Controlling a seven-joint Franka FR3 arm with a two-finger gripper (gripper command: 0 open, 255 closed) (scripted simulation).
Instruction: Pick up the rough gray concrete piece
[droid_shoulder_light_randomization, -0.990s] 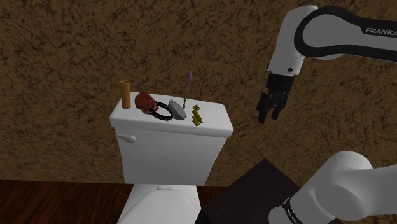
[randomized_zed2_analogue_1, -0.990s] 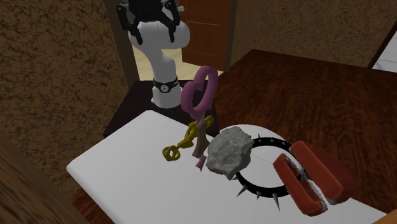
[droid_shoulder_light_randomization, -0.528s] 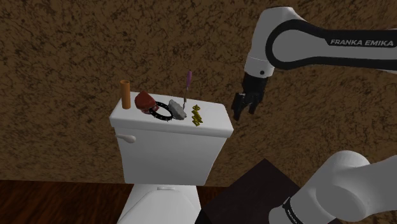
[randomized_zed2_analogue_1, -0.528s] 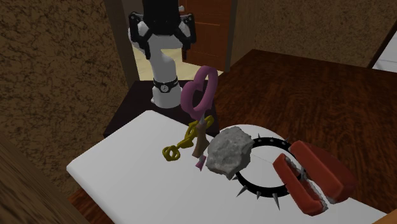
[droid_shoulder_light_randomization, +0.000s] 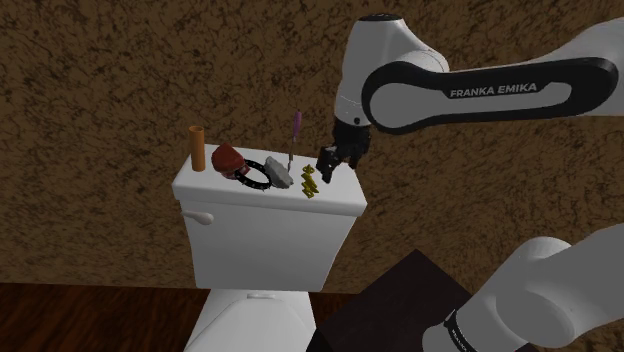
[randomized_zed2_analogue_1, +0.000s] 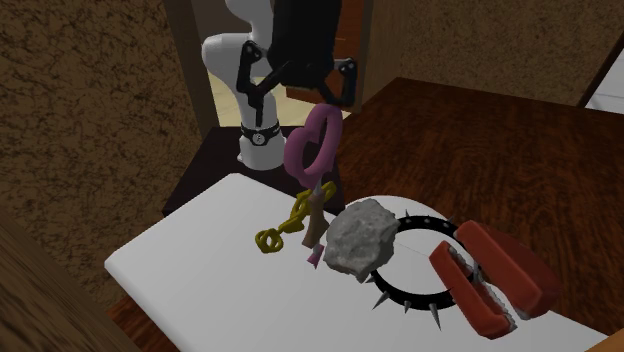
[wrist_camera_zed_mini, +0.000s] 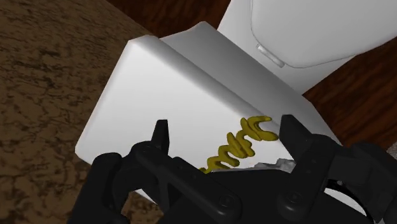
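Toilet tank lid, brown wall behind.
"FRANKA EMIKA" arm; gripper, fingers spread and empty, hovers at the lid's end, near the gray concrete piece.

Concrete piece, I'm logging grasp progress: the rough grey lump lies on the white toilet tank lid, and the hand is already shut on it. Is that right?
Not quite. The hand is open and holds nothing: the wrist view shows it spread wide, clasping nothing. The grey concrete piece does lie on the white toilet tank lid, untouched.
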